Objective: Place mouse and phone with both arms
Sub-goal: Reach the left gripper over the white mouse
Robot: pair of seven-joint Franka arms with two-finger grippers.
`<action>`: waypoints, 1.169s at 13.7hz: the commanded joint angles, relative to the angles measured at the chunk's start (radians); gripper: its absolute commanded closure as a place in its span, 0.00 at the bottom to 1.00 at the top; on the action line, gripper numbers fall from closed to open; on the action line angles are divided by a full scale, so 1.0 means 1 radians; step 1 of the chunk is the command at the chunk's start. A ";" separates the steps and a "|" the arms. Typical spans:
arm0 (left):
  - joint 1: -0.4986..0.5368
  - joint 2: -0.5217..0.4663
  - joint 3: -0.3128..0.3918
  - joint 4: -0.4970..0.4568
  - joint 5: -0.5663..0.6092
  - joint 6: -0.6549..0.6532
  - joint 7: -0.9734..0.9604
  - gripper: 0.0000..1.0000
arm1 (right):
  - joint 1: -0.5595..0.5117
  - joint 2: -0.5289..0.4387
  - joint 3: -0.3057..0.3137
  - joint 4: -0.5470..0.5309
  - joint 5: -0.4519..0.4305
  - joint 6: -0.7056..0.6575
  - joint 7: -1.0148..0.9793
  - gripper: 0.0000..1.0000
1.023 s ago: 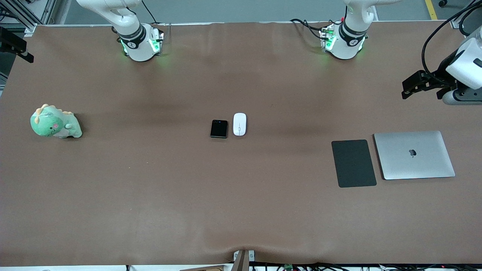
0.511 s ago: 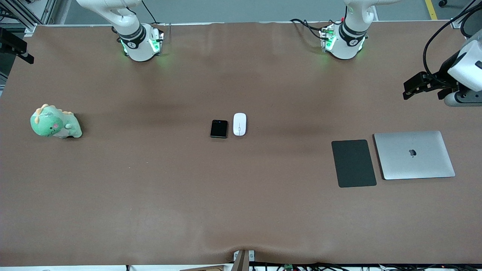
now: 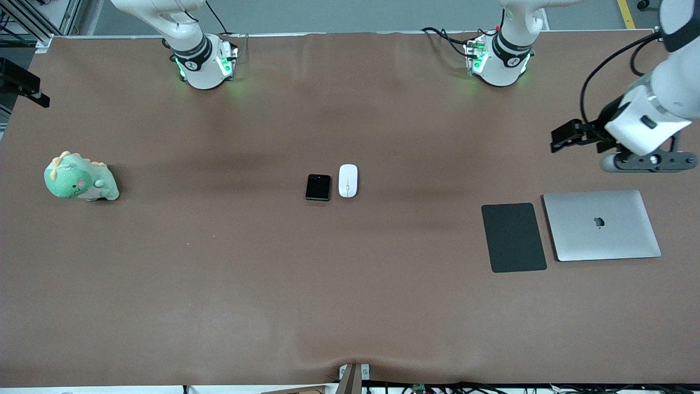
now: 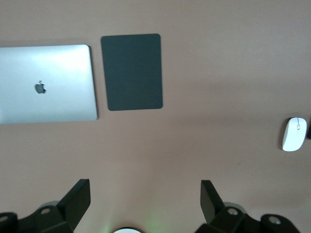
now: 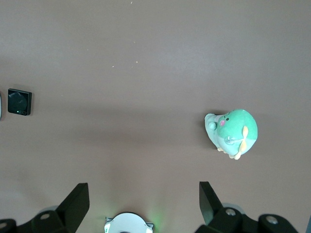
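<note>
Brown desk (image 3: 219, 284), matte cover, slight ripple at the edge nearest the front camera. Landmark for all positions: the mouse (image 3: 348, 180).

Mouse: white, flat on the desk at mid-desk, untouched; also seen at the frame edge in the left wrist view (image 4: 294, 134). Phone (image 3: 318, 187): black, flat on the desk just beside the mouse, toward the right arm's end, a narrow gap between them, not touching. Lens corner shows in the right wrist view (image 5: 20, 102).

Dark grey mat (image 3: 513, 237): well apart from the mouse, toward the left arm's end and nearer the front camera. Silver laptop (image 3: 601, 225), lid closed, lies just beside the mat, still farther from the mouse. Green plush dinosaur (image 3: 80, 178): well apart from the mouse, toward the right arm's end.

No containers on the desk; nothing sits on the mat or laptop.

Left hand (image 4: 146, 199): in the air over bare desk near the laptop, fingers spread wide, holding nothing. Right hand (image 5: 144, 200): over bare desk between phone and dinosaur, fingers likewise spread, holding nothing.
</note>
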 commanded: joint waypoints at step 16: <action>-0.323 0.185 -0.111 -0.061 0.003 0.315 -0.482 0.00 | -0.039 0.131 -0.002 0.076 0.031 0.018 -0.002 0.00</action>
